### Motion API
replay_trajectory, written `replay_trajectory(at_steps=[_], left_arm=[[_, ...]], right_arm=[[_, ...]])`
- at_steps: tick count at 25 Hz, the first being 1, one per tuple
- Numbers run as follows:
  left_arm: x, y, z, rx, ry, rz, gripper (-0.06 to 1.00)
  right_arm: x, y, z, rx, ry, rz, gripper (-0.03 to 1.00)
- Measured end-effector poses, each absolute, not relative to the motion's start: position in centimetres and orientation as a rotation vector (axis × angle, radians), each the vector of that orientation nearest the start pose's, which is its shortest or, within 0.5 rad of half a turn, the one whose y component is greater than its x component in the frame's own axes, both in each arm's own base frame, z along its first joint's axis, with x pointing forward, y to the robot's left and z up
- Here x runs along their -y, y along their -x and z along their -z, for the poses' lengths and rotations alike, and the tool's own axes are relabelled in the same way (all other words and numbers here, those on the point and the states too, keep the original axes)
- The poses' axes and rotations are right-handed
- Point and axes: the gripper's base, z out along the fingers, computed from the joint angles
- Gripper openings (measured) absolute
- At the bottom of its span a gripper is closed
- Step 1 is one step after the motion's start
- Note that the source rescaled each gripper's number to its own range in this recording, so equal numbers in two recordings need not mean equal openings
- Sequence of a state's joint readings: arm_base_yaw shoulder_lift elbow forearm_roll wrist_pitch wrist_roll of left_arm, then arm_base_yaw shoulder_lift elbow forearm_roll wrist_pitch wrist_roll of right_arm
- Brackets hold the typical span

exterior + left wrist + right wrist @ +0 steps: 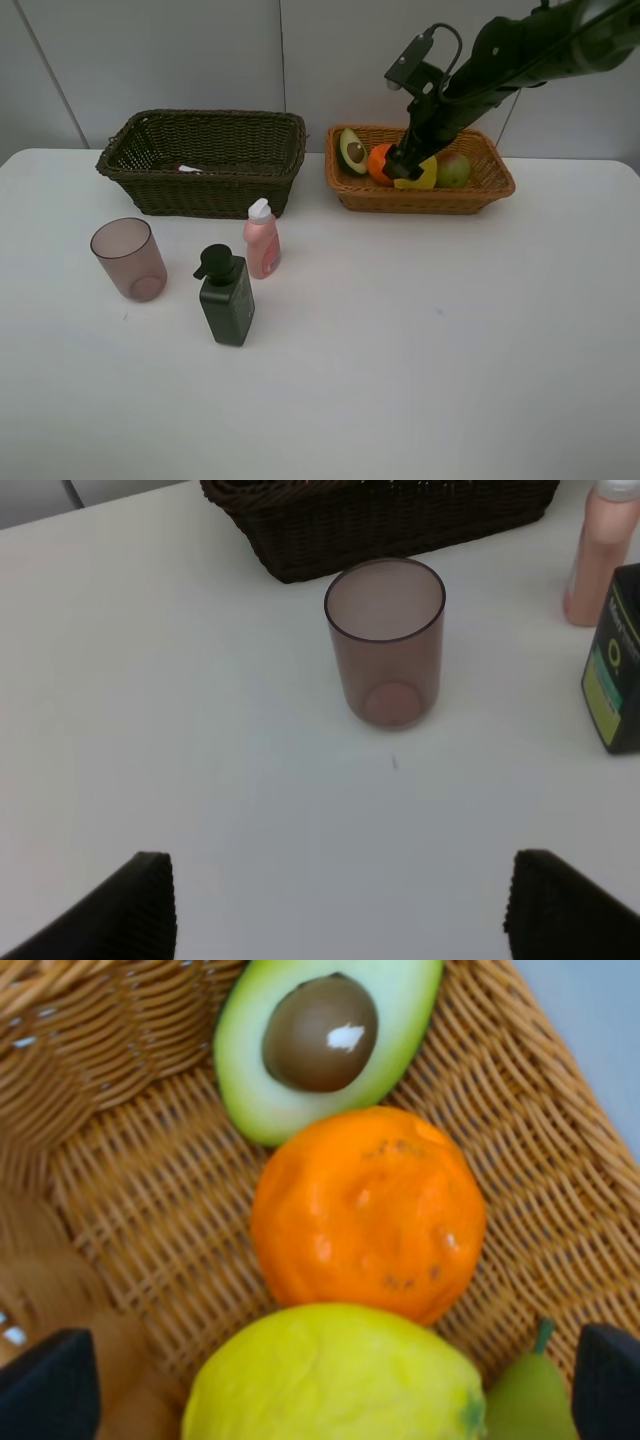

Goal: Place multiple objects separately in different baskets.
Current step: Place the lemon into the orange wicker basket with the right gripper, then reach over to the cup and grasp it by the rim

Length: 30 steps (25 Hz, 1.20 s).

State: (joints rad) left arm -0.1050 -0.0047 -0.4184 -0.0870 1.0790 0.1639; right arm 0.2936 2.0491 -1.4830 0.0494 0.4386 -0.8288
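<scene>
The light orange-tan basket point(430, 200) holds the halved avocado point(352, 150), orange point(379, 163), yellow lemon point(420, 176) and red-green mango point(454, 169). My right gripper point(398, 166) hangs open low over this basket. In the right wrist view its fingertips point(48, 1388) stand apart on both sides of the lemon point(335, 1375), not touching it, with the orange point(368, 1215), avocado point(320, 1040) and mango point(528, 1402) nearby. The pinkish cup point(129, 259), dark green pump bottle point(226, 297) and pink bottle point(262, 240) stand on the table. My left gripper point(340, 920) is open and empty, short of the cup point(385, 640).
The dark brown-green basket point(200, 195) stands at the back left with a white marker point(190, 169) lying inside. The left wrist view also shows this basket point(300, 540), the pink bottle point(598, 555) and the pump bottle point(620, 660). The white table point(420, 350) spreads to the front and right.
</scene>
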Motion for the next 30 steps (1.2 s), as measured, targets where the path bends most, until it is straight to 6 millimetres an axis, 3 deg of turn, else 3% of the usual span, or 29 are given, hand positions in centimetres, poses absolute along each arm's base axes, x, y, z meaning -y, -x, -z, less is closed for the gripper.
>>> replay_trajectory(at_steps=[6,21,25,30], left_arm=[[0.7,-0.1,-25.3,-2.117,-0.287,0.072,0.89],[0.7,-0.1,-25.3,-2.117,-0.287,0.072,0.89],[0.7,-0.1,-25.3,-2.117,-0.287,0.072,0.89],[0.7,-0.1,-25.3,-2.117,-0.287,0.072,0.89]], right_arm=[[-13.3,-41.3,-22.0,-2.221,1.250,0.056,1.00],[-12.5,-33.3,-29.0,-2.509,1.371,-0.304,1.00],[-12.3,-32.4,-30.4,-2.503,1.323,-0.310,1.00],[-10.9,-30.2,-30.3,-2.541,1.270,-0.363,1.00]])
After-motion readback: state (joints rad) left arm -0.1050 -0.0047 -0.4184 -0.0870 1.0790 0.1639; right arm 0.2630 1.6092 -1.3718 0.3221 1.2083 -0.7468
